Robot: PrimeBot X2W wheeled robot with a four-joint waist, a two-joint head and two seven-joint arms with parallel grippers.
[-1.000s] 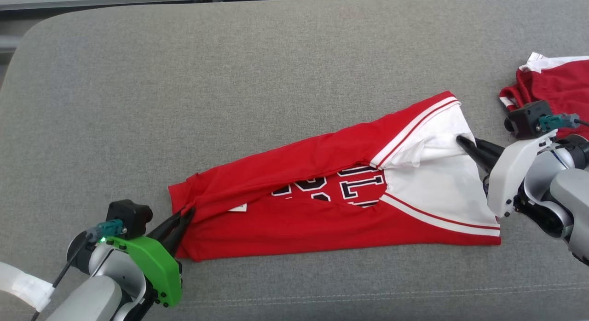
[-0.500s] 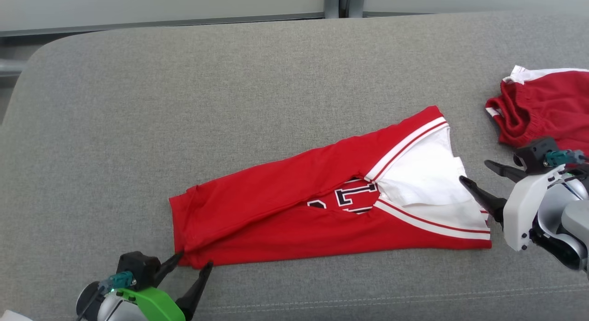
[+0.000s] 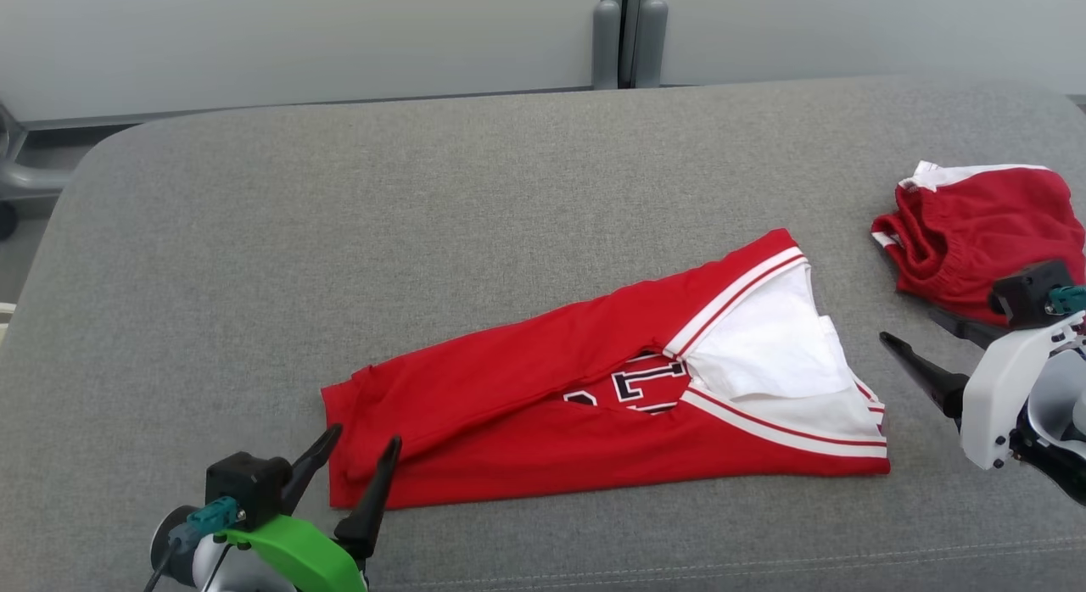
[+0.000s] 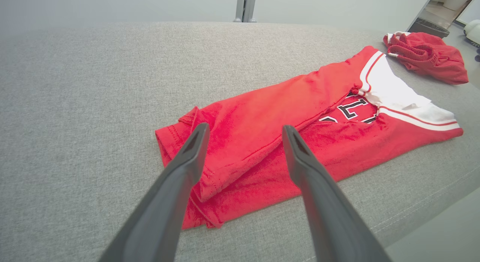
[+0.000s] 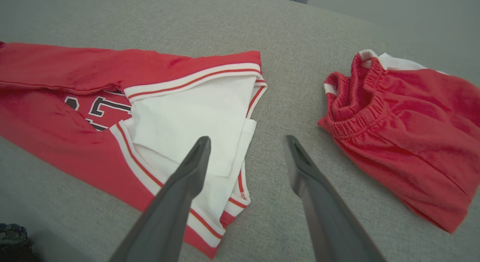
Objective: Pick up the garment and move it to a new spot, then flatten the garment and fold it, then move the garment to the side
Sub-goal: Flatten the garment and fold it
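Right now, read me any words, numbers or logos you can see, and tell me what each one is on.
On the red jersey: the chest lettering is black block characters edged in white. Most of it is tucked under the fold, so only fragments show and it cannot be read.
On the red shorts: no text visible.

Crumpled red shorts with white trim, at right end of grey cushion

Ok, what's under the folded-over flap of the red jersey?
The lower layer of the jersey, with part of its black-and-white lettering showing at the gap. The rest is hidden by the flap.
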